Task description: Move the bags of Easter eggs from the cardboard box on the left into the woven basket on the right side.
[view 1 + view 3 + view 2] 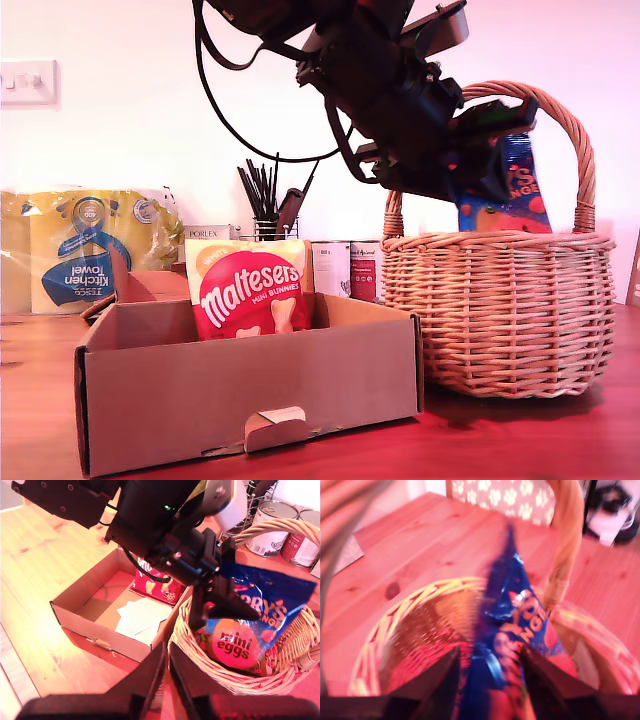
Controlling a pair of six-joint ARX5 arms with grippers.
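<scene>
Two bags show, one at each end of the job, and I hold the blue one at the basket (497,312). Nearest the exterior camera is the cardboard box (250,390), just beside the basket on the exterior view's left, their sides close or touching. A red-and-orange Maltesers bag (249,288) stands upright against the box's back wall, and a pale sheet of paper (141,619) lies flat on the box floor. Above the basket's mouth, under the arch of its handle (572,130), my first gripper (212,597) is clamped on the top of the dark blue bag (510,190); the bag hangs between the fingers with its lower part dipping inside the rim. In the first wrist view the same blue bag (512,645) runs down into the wicker bowl. My second gripper (167,672) hovers higher, over the gap between box and basket, its fingers close together with nothing between them. Behind the basket stand tins (345,268), a holder of black utensils (268,205) and, farther towards the exterior view's left, a yellow kitchen towel pack (85,245).
</scene>
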